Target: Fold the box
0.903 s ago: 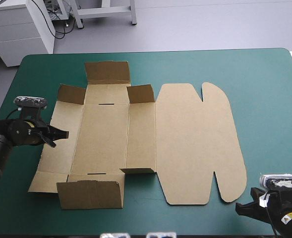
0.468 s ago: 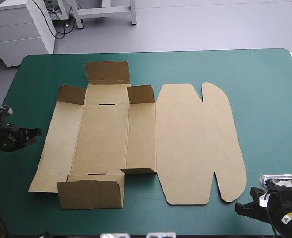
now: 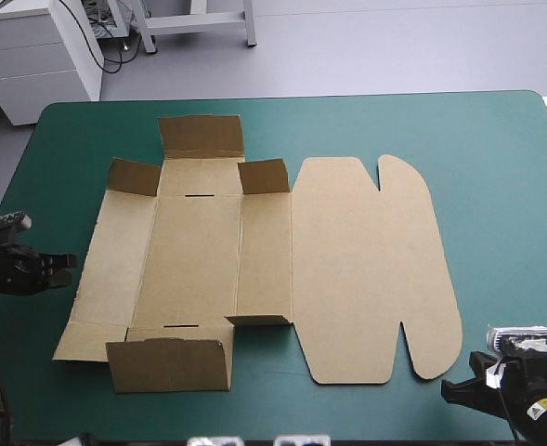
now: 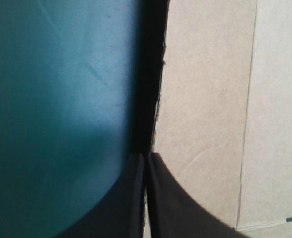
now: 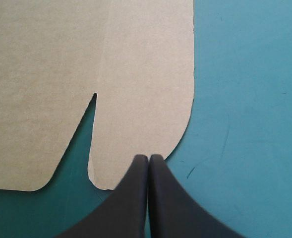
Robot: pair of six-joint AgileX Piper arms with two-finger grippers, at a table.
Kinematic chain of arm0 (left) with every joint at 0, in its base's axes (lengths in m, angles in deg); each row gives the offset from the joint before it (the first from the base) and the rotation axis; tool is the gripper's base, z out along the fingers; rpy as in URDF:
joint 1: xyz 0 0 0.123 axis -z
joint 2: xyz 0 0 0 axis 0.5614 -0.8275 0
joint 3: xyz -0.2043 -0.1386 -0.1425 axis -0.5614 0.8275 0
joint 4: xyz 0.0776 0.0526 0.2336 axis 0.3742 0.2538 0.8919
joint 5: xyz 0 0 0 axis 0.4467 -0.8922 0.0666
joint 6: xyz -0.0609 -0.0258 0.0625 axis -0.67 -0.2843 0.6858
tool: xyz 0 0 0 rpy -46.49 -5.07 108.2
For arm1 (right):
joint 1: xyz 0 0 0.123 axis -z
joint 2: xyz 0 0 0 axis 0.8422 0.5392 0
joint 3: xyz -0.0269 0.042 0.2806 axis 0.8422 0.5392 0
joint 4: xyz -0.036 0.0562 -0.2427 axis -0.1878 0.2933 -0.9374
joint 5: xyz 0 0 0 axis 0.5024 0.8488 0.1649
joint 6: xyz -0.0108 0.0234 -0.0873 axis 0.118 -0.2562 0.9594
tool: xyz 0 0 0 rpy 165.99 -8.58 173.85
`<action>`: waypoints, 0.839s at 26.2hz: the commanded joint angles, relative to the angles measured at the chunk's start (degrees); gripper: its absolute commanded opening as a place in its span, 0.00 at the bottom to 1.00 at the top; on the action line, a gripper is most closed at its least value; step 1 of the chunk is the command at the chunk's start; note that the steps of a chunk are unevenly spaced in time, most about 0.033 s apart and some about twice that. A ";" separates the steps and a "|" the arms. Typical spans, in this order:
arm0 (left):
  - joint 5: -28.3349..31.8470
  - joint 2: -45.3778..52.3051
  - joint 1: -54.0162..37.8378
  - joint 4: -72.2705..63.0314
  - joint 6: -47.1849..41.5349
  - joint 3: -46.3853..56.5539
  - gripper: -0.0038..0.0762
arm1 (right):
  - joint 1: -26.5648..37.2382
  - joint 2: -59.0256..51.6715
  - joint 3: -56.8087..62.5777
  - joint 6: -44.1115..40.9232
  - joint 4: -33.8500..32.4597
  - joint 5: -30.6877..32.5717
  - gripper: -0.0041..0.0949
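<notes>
The brown box lies as a cut sheet across the middle of the table, its lid flat on the right. At its left part the far flap, two small corner flaps and the near flap stand partly raised. My left gripper rests low beside the sheet's left edge, fingers shut; in the left wrist view the gripper points along that edge of the box. My right gripper is shut at the lid's near right corner, and in its own view the gripper sits just short of the box.
Bare teal-green cover stretches to the right of the lid and along the far edge. The table's near edge runs close behind the right gripper, and the left edge lies just behind the left gripper.
My left gripper has drawn back leftward off the box's left panel to the table's left side, then settled slightly lower. The box and the right gripper have not moved.
</notes>
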 commanded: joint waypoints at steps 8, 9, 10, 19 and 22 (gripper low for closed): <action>-1.74 1.73 -0.06 -2.47 0.67 -1.77 0.67 | -0.13 0.65 -1.45 0.31 0.92 -2.82 0.03; -1.61 1.73 -0.06 -2.59 0.67 -1.77 0.72 | -0.13 0.65 -1.45 0.31 0.92 -2.82 0.03; -1.36 1.68 -0.06 -2.72 0.67 -1.77 0.74 | -0.13 0.65 -1.45 0.31 0.92 -2.82 0.03; -7.16 -3.99 -0.06 -6.95 3.86 -1.55 0.68 | -0.13 0.65 -1.45 0.31 0.92 -2.82 0.03; -7.23 -5.28 0.04 -8.95 3.99 -1.55 0.66 | -0.13 0.65 -1.45 0.19 0.84 -2.82 0.03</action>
